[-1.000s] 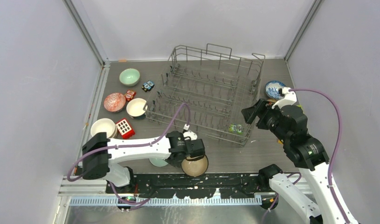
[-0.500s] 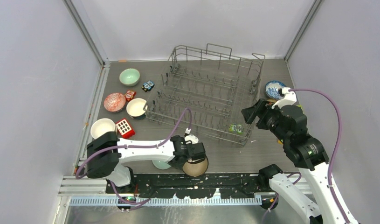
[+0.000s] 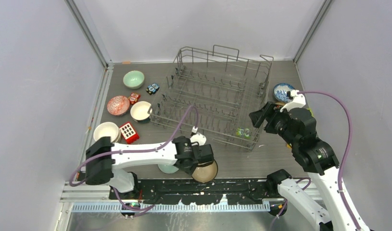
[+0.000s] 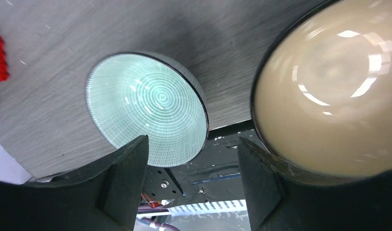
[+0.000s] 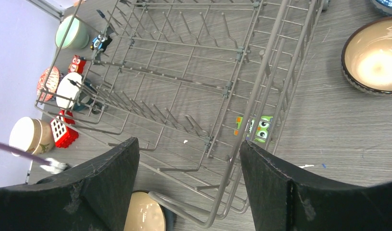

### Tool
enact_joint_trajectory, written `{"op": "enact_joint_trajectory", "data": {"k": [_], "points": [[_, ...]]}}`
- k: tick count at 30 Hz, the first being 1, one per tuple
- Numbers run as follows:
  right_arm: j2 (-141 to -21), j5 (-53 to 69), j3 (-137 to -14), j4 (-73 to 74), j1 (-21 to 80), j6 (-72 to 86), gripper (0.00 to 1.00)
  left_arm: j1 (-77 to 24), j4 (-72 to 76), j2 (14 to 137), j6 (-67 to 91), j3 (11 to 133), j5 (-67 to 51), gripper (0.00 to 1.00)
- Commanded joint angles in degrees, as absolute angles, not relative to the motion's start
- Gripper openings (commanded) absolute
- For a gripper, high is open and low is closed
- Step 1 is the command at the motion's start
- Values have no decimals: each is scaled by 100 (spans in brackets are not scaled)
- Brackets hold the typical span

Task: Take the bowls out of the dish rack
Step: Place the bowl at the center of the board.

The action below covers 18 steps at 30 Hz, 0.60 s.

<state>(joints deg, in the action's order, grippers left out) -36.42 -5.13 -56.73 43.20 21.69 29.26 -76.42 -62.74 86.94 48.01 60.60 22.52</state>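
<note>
Grey counter [image 3: 280,149] is carrying the dish rack [image 3: 218,96] at its middle, and I am seeing the bowls [image 3: 140,110] sitting on it outside the rack, mostly to the left. Left jaws are standing apart at the near edge, with the tan bowl [image 3: 205,171] resting upright just beside one finger and a mint bowl [image 3: 166,168] next to it, while right jaws are hovering wide apart by the rack's right side.
</note>
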Motion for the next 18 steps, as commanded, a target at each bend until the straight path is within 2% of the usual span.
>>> {"op": "enact_joint_trajectory", "data": {"k": [1, 7, 12, 18], "points": [[-3732, -565, -5984, 4263, 2202, 2883, 80, -7724, -7251, 7927, 5073, 7104, 3127, 72], [-3813, -550, -6136, 4279, 2215, 2858, 81, -7723, -8088, 7373, 5357, 8040, 4137, 87], [-3851, -648, -6194, 4285, 2227, 2813, 81, -7722, -7985, 6821, 5658, 8217, 5016, 88], [-3894, -683, -6223, 4235, 2231, 2812, 81, -7720, -7374, 6280, 5745, 7949, 5527, 89]]}}
